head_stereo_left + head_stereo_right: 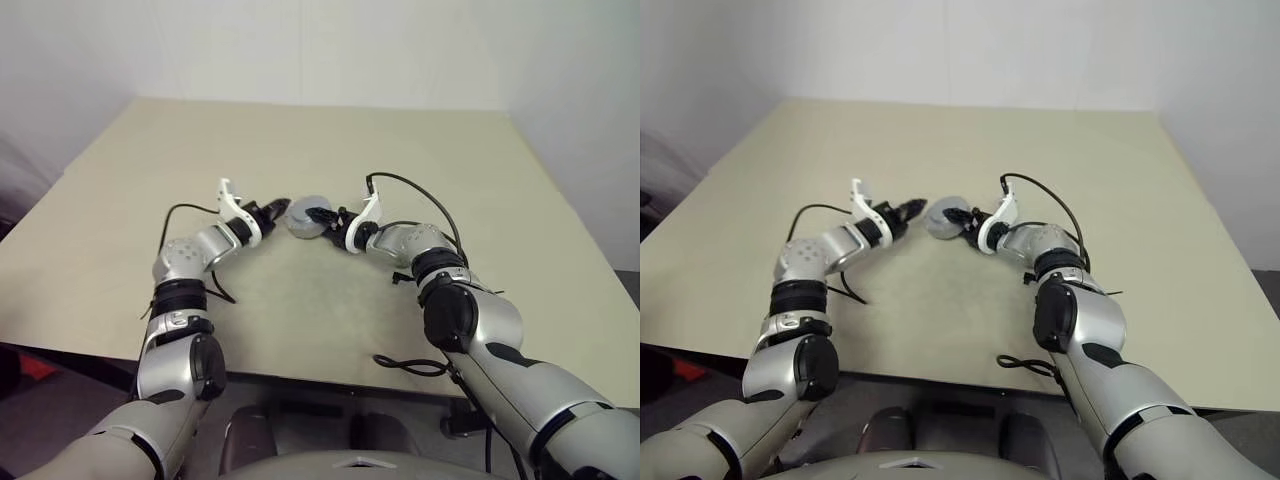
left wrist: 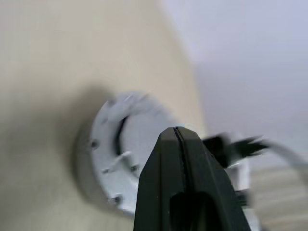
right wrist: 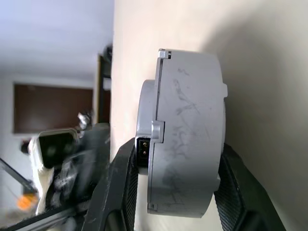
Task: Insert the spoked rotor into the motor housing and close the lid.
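While my right jaws (image 1: pixel 322 216) clamp the housing (image 1: pixel 303 218) by its top and underside, my closed left jaws (image 1: pixel 277 211), at nine o'clock, should press the lid (image 2: pixel 126 144) squarely, not tilt it.

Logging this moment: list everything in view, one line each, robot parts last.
table: one, beige, spanning the scene under both arms.
motor housing: one, grey, mid-table, clamped between the right hand's fingers.
cable: one, black, looped at the table's near edge by the right arm.
left hand: one, black fingers shut and empty, just left of the housing.
right hand: one, black fingers closed on the housing.
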Action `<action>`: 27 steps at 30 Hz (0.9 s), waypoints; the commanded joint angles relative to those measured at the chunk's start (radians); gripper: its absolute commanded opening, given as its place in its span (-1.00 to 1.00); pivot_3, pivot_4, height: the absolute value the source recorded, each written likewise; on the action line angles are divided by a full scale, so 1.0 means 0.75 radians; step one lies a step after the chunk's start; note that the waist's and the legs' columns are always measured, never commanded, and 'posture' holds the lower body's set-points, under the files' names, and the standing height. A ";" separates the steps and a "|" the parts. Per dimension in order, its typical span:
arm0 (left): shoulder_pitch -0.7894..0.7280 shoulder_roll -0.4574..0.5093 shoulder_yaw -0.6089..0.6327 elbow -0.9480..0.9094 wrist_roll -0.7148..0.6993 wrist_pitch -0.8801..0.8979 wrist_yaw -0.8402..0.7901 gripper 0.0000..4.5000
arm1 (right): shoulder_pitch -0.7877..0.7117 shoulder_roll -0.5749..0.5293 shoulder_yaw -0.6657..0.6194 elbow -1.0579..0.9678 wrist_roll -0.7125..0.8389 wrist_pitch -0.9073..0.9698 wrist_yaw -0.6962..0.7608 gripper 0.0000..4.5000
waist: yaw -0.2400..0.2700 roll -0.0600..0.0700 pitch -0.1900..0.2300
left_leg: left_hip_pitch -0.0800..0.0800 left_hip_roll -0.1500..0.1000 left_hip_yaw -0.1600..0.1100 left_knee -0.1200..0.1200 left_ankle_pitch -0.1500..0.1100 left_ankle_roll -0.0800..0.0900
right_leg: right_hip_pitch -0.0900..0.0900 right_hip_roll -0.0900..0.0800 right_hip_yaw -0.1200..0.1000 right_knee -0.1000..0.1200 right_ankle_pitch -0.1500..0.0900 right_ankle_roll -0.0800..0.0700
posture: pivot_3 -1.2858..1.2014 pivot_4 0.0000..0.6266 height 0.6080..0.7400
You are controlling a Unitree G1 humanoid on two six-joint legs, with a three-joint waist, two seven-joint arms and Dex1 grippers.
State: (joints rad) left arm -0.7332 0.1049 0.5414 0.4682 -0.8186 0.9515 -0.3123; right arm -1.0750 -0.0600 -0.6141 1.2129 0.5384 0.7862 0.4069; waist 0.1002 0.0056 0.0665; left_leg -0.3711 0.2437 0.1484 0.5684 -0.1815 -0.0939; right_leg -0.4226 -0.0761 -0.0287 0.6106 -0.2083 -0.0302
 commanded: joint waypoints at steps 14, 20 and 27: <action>0.278 0.010 0.185 -0.366 -0.323 -0.010 0.220 -1.00 | -0.224 0.048 -0.197 -0.116 0.372 0.204 -0.062 -0.08 | 0.003 0.000 0.000 | -0.008 0.004 -0.001 0.010 -0.005 0.007 | -0.002 0.000 -0.005 0.003 0.000 0.001 | 0.03 -1.00 1.00; 0.340 0.015 0.222 -0.433 -0.425 -0.018 0.284 -1.00 | -0.229 0.056 -0.204 -0.215 0.464 0.346 -0.111 -0.08 | 0.011 -0.001 0.000 | -0.008 0.004 -0.001 0.013 -0.004 0.006 | -0.002 0.000 -0.004 0.006 0.001 0.002 | 0.03 -1.00 1.00; 0.413 0.041 0.213 -0.520 -0.556 -0.004 0.266 -0.47 | -0.194 0.052 -0.161 -0.253 0.451 0.417 -0.130 -0.08 | 0.011 -0.001 0.000 | -0.007 0.004 -0.001 0.013 -0.003 0.003 | -0.002 0.000 -0.004 0.009 0.001 0.003 | 0.03 -1.00 1.00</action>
State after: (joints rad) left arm -0.4217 0.1185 0.7083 0.1347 -1.1863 0.9457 -0.0935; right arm -1.1999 -0.0200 -0.7325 1.0825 0.8340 1.0768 0.2955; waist 0.1085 0.0050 0.0667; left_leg -0.3758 0.2470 0.1475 0.5784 -0.1834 -0.0919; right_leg -0.4242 -0.0760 -0.0314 0.6180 -0.2074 -0.0282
